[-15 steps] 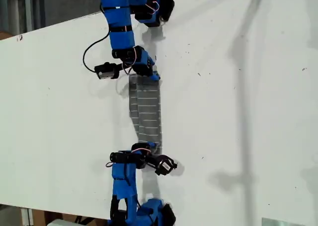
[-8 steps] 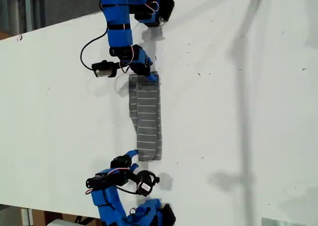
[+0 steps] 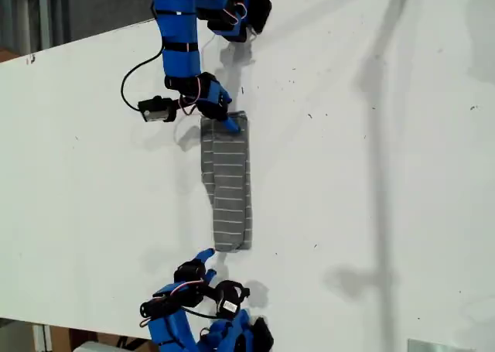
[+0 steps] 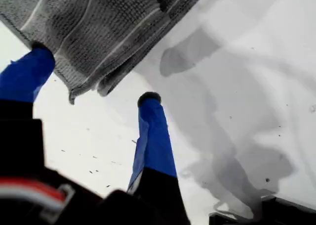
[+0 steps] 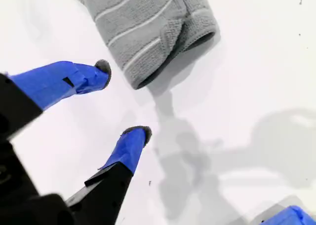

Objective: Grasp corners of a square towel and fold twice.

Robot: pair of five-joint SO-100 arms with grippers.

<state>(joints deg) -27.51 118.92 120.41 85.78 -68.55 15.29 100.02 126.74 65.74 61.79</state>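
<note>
The towel [image 3: 228, 182] is seen lying flat on the white counter [image 3: 371, 174]. It is folded into a long, narrow strip that runs from the upper middle of the exterior view down toward its lower middle. Thin white stripes are seen crossing the grey cloth. At each end the folded layers are stacked, which is shown close up in both wrist views [image 4: 98, 27] [image 5: 148, 22].

The first tool [image 3: 228, 118] is placed at the strip's upper end in the exterior view. In the first wrist view its jaws [image 4: 95, 74] are seen spread apart, with nothing gripped. One blue finger [image 4: 29, 71] is set over the edge of the cloth. The tip of the other finger [image 4: 153, 131] is held above bare counter just beside the folded corner [image 4: 86, 89].

The second tool [image 3: 207, 264] is found near the strip's lower end in the exterior view, apart from the cloth, with a gap of bare counter between. In the second wrist view its jaws [image 5: 122, 99] are also seen parted and empty. The rounded folded end of the towel lies beyond the fingertips and is not touched by them.

A black cable [image 3: 131, 81] is seen looping out from the arm at the upper end, toward the exterior view's left. Soft shadows of the arms are cast across the counter on the exterior view's right.
</note>
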